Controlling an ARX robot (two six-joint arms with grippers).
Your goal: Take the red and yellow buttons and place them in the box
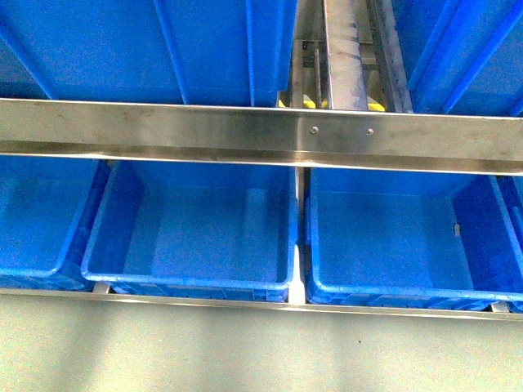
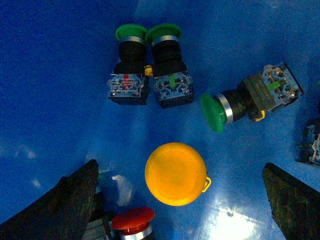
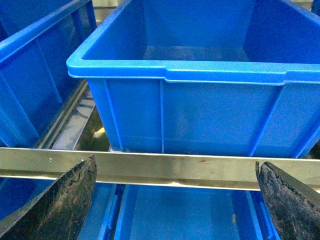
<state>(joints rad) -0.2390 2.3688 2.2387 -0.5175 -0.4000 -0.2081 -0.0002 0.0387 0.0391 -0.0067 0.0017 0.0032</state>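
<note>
The tabletop is seen as a steel-railed rack, its front rail running across the lower part of the front view above a pale grey-green floor. Open blue crates are carried on it side by side: a left crate, a middle crate and a right crate. A broad steel crossbar is set across mid-frame, with an upper-left crate and an upper-right crate above it.
</note>
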